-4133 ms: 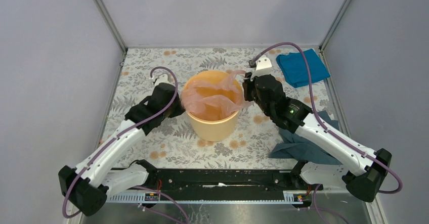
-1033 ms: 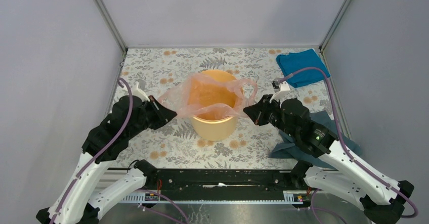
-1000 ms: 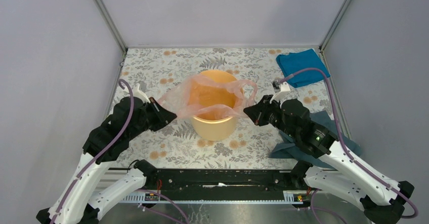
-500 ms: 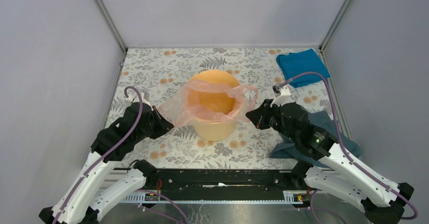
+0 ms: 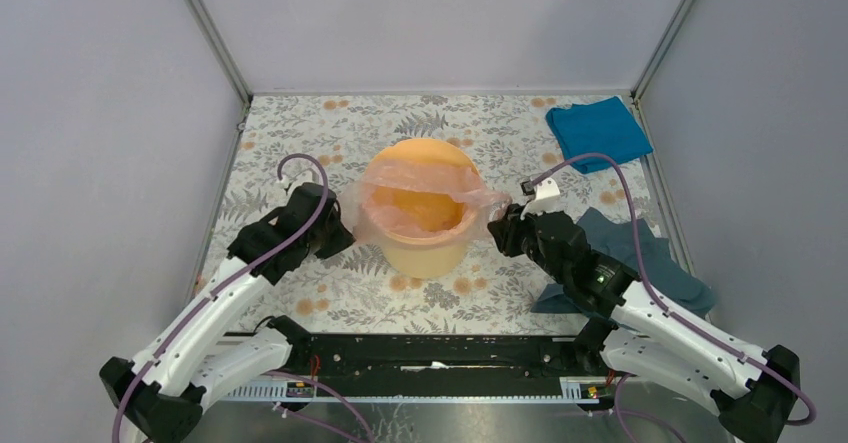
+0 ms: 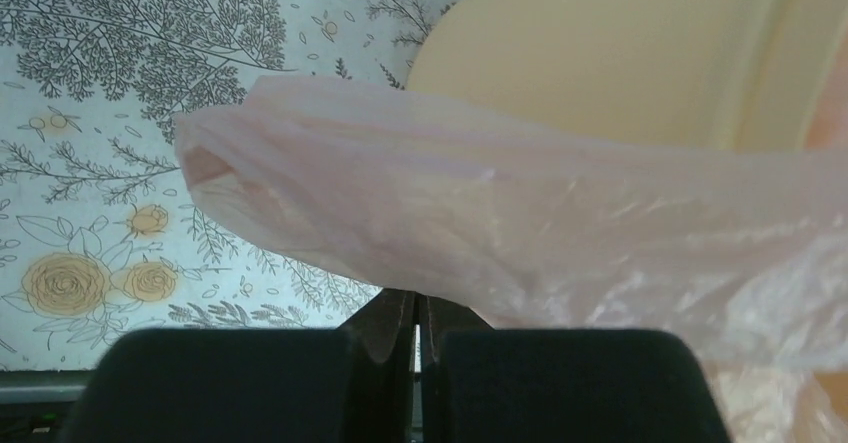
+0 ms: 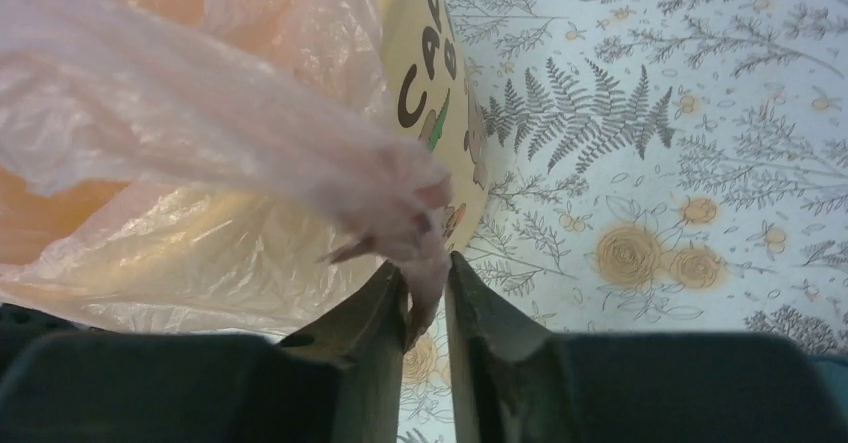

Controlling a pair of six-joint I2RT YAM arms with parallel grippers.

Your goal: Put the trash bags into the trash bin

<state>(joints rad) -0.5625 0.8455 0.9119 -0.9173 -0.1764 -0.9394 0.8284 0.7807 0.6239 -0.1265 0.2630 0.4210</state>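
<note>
Spread across the mouth of the trash bin [image 5: 425, 255]: the trash bag [image 5: 418, 175], pale pink and crinkled, sagging into the bin's hollow, edges lapped over the rim on the bin's left and right sides. Stretched that way, most likely, to open the film wide enough to line the bin rather than bunch up inside it.

Just left of the bin, low beside its wall: the left gripper [image 5: 344, 235], clamped tight on a fold of the bag, fingers [image 6: 388, 335] pressed together in the left wrist view with film billowing out above them. Held low, by the look of it, to draw that edge down past the rim.

Just right of the bin, at about the same height: the right gripper [image 5: 494, 231], jaws narrowly parted around a twisted tail of the bag. Impossible to tell whether pinching it or merely flanking it.

Judged as the fitting step, close to done.

Right of the bin: a grey-blue cloth [image 5: 650, 263]. Beyond the bin and to its right, well apart: a bright blue cloth [image 5: 597, 133]. Neither involved.
</note>
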